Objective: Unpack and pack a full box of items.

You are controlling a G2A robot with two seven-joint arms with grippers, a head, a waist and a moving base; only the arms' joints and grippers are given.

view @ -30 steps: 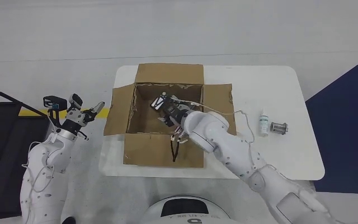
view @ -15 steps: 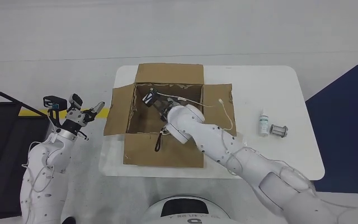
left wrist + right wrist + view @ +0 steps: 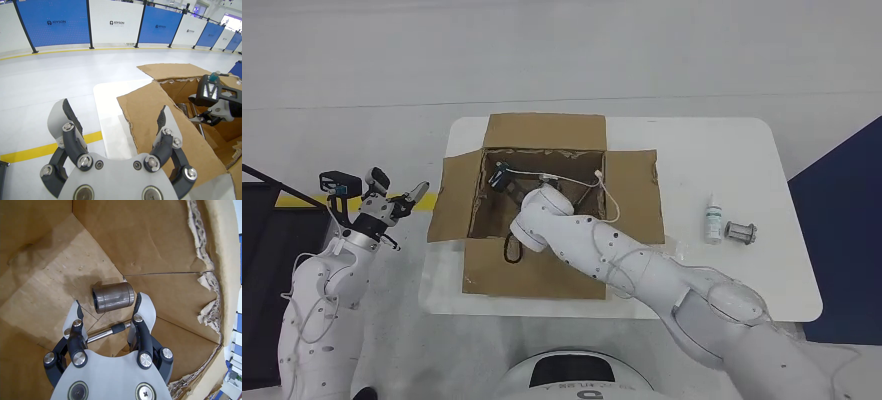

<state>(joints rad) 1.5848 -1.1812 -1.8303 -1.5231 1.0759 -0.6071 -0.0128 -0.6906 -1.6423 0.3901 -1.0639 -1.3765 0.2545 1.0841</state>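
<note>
Where the cardboard box [image 3: 487, 270] sits on the white counter [image 3: 722, 150], its four flaps are folded outward, the nearest one lying toward the robot. To the right of the box, well apart from it, a small bottle [image 3: 713, 220] lies on the counter with a short metal part [image 3: 740, 228] just beside it. Off the counter's left edge the left gripper [image 3: 114, 104] hangs over the pale floor [image 3: 47, 72], near the box's left flap but not touching it; its fingers [image 3: 56, 117] are spread wide with nothing between them. Farther in, the right arm goes down into the box, and the right gripper [image 3: 108, 299] is low over the box floor close to the middle of the far wall. Its fingers [image 3: 143, 306] are parted and hold nothing. A thin shiny rod [image 3: 105, 333] with a dark band lies on the cardboard under the gripper. Just beyond it a metal cylinder [image 3: 113, 300] lies on its side on the box floor, in line with the gap between the fingertips; whether either fingertip touches it I cannot tell. Behind the cylinder rise the box's brown inner walls, with torn edges at the rim.
</note>
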